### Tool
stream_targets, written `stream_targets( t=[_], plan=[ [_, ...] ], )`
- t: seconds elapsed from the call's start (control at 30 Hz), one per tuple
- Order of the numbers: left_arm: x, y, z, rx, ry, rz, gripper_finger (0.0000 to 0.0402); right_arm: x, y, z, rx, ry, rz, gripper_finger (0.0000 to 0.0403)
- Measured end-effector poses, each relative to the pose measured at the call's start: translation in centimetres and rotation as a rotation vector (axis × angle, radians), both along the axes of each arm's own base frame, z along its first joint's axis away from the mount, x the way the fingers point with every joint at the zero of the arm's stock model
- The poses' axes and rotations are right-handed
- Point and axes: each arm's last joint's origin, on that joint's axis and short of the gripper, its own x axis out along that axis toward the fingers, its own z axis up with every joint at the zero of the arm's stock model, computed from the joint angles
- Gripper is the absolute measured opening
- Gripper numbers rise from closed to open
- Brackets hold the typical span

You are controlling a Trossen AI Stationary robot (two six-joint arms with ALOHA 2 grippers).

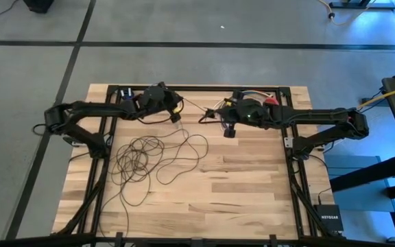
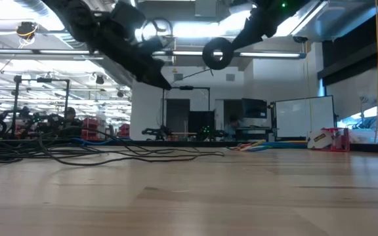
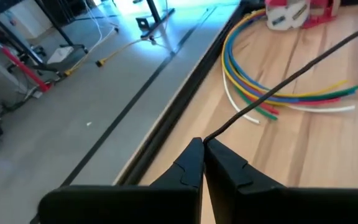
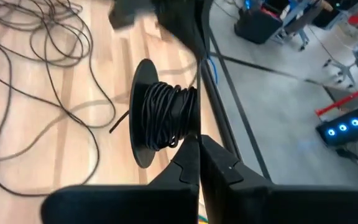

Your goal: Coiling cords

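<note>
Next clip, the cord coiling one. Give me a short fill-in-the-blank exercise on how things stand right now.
1. The right gripper holds a black ____ wound with cord.
2. The left gripper is shut on the ____.
3. The loose loops lie on the table nearer the ____ arm.
4. The multicoloured wires lie ____ the table.

Missing words: spool; cord; left; on

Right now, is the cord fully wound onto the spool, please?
No. Several turns sit on the spool, but the cord mostly lies in loose loops on the table.
</note>
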Motion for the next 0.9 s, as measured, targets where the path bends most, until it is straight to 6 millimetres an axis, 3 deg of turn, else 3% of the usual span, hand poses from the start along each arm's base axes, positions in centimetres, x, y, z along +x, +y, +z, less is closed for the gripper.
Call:
stream_targets(
  t=[0.27, 0.47, 0.73, 0.9],
  plan=[
    [-1.6, -1.9, 4.1, -0.001, -0.176, -0.099, 0.0003, -0.2, -0.2, -1.5, -0.039, 0.061, -0.075, 0.0001],
    [-1.0, -4.1, 6.0, -0.035, -0.364, -0.262, 0.0002, 1.1, -0.6, -2.5, -0.07, 0.057, -0.107, 0.0001],
    [0.6, -7.2, 7.0, 0.013, -0.489, -0.387, 0.0001, 3.3, -1.0, -3.3, -0.127, -0.028, -0.157, 0.0001],
    [2.1, -8.2, 6.0, 0.017, -0.502, -0.432, 0.0001, 3.7, -1.1, -2.8, -0.141, -0.1, -0.162, 0.0001]
  ],
)
